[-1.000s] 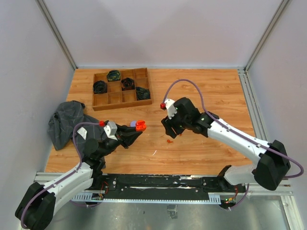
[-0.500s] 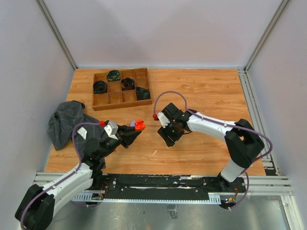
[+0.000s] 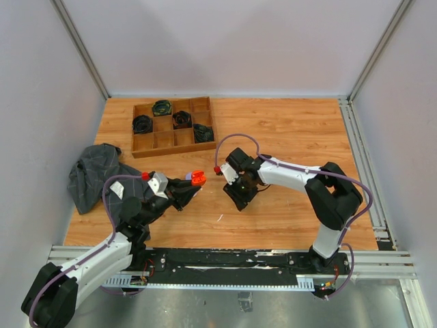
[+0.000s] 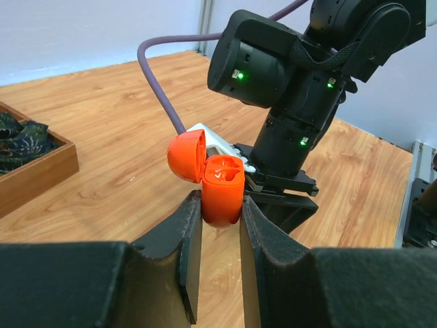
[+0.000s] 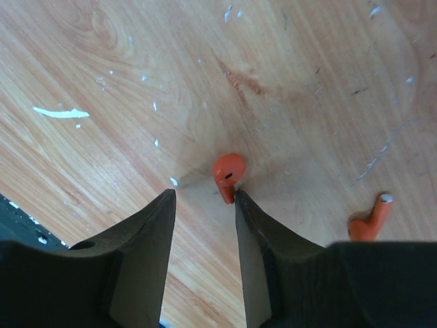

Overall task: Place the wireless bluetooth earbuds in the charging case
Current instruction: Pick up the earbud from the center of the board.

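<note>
Left fingers (image 4: 186, 236): clenched on the lower body of the orange charging case (image 4: 223, 190). It is gripped by its sides, so the open mouth is kept clear and faces up.
Case lid (image 4: 187, 156): tipped back on its hinge. The inside is thereby exposed for loading, it is judged.
Case position: held off the table (image 3: 287, 130), just beside the right arm's wrist, so little travel is needed for a transfer.
Right fingers (image 5: 143, 246): parted, with nothing pinched; bare wood is seen in the gap. They are pointed down at the table, set for a pick.
Nearer earbud (image 5: 228, 172): orange-red, lying on the table at the tip of one right finger, touching it or nearly so. It is not centred in the gap, so a small sideways correction is probably called for before closing.
Second earbud (image 5: 369, 220): also orange-red, pale at one end, lying on the table apart from the first. Its lower part is cut off by the finger's body.
Hidden: whether anything is already seated in the glossy case cannot be told. In the top view neither earbud can be made out beneath the right arm (image 3: 287, 172).
Beyond: a wooden tray (image 3: 171, 152) of dark bundles and a grey cloth (image 3: 92, 174) lie close together on the left.
</note>
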Available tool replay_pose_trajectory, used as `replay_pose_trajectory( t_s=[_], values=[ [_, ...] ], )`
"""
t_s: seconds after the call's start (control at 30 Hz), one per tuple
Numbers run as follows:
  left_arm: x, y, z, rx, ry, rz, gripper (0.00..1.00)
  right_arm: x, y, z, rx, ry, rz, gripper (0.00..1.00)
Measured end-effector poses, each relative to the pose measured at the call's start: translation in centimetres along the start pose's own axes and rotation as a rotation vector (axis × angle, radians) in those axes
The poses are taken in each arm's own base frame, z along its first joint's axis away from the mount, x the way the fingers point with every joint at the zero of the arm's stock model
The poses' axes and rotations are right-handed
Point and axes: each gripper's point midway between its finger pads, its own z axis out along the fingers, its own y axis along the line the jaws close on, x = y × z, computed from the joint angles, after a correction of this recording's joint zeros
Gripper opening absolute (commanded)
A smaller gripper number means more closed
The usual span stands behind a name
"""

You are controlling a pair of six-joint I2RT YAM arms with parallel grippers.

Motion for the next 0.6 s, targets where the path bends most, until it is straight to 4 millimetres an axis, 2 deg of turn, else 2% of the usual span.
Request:
replay_pose_trajectory(
  t_s=[0.23,0.37,0.6],
  values=[
    [-0.5,0.0,-0.1,-0.006,-0.016,0.010,0.00,1.1,1.2,-0.6,-0.029,0.060,0.025,0.39],
    [-1.0,0.2,-0.2,-0.021,-0.037,0.017,0.00,0.2,1.2,-1.5,0.014,0.056,0.026,0.39],
    [-1.7,0.6,-0.3,-0.050,-0.061,0.023,0.00,-1.8,-0.3,-3.0,0.119,0.025,0.026,0.36]
  ],
)
